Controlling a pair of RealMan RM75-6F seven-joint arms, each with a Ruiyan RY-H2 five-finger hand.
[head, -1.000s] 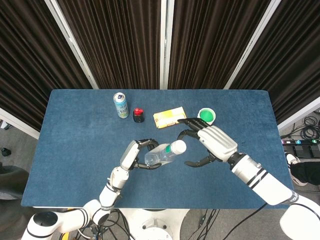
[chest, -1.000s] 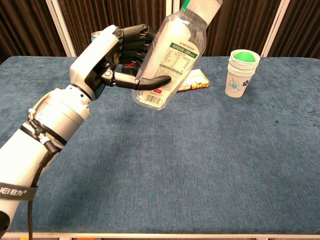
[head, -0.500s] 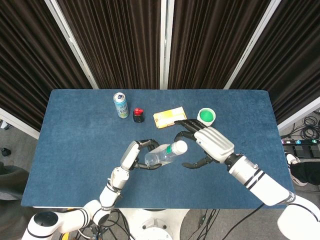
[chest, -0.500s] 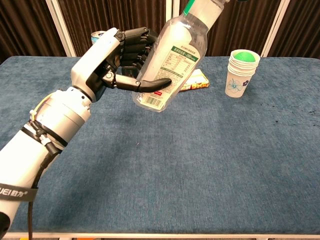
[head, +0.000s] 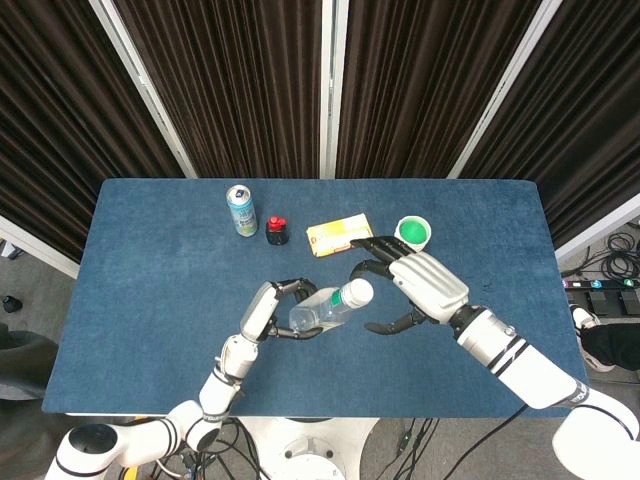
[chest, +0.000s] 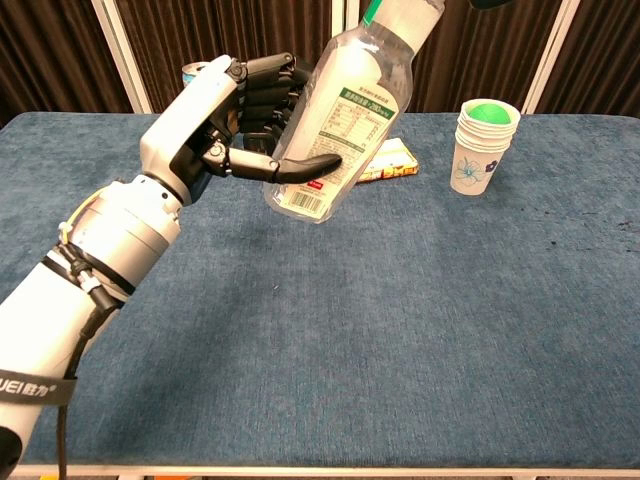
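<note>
– What's closest to you?

– My left hand (chest: 232, 125), raised above the blue table (chest: 420, 330). Its fingers and thumb are wrapped round a clear plastic bottle (chest: 340, 120) – label facing the chest cam, white cap tilted up and away to my right. The bottle is held clear of the cloth, near the table's middle, slightly toward the front edge in the head view (head: 325, 308).

– And the right?

– My right hand (head: 415, 285) hangs just beside the bottle's cap end, fingers spread and curved, thumb underneath, gripping nothing. Fingertips sit close to the cap; can't tell from the head cam whether they touch it. The chest cam catches only a dark tip at its top edge.

– Behind all that?

– A flat yellow box (head: 338, 236) lies just beyond the bottle. To its right, a stack of paper cups (chest: 486, 145) w/ something green in the top one. To its left, a small dark bottle w/ a red cap (head: 277, 231), then a blue-green can (head: 241, 210) upright beside it. Dark curtains (head: 230, 80) close off the back.
</note>
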